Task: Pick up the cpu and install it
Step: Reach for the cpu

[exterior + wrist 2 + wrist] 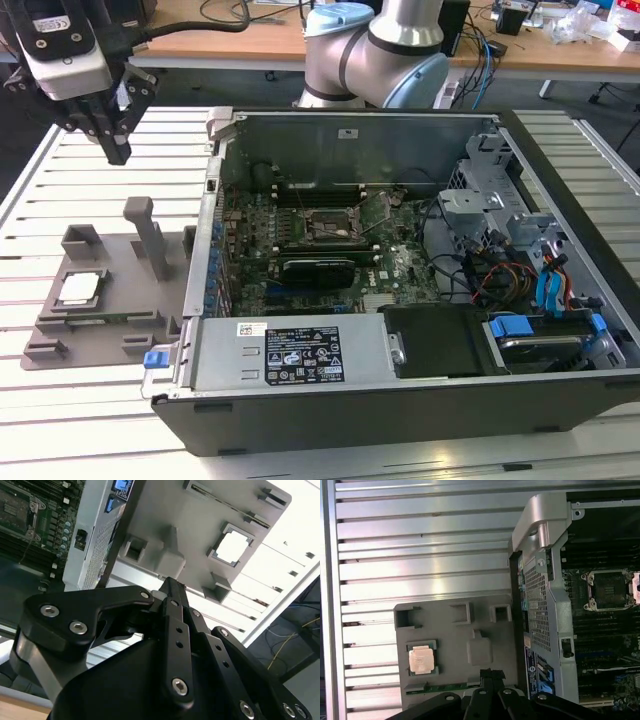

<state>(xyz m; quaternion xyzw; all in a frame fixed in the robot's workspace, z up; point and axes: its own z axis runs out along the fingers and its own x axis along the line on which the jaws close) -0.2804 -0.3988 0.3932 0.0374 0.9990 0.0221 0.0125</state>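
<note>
1. A big black and white sticker (301,352) full of small print is stuck on the metal box (230,355) at the front of the computer case (400,116). A small white label (347,133) sits on the case's back wall. In the first wrist view a blue label (543,675) shows on the side of the case.
2. The cpu (80,288) (421,659) (234,547) lies flat in a square pocket of the grey holder (115,275) (451,645) (200,515). The other pockets of the holder look bare. A long thin green strip (445,687) lies in a slot at the holder's edge.
3. The case is open on top. Inside lies the green motherboard (300,205), and on it the cpu socket (335,228) (607,587) with its metal frame. On the exterior view's right, the case holds wires (500,275) and a part with blue handles (540,328).
4. The holder lies on the slatted metal surface (100,420) (420,555), just beside the case wall on the exterior view's left. A tall grey post (150,235) on the holder stands between the cpu and the case.
5. The gripper (118,150) (169,582) (489,672) hangs in the air high above the holder and well apart from the cpu. Its jaws are pressed together at the tips and hold nothing.
6. There is open air all around the gripper, and bare slats around the holder's outer edges.
</note>
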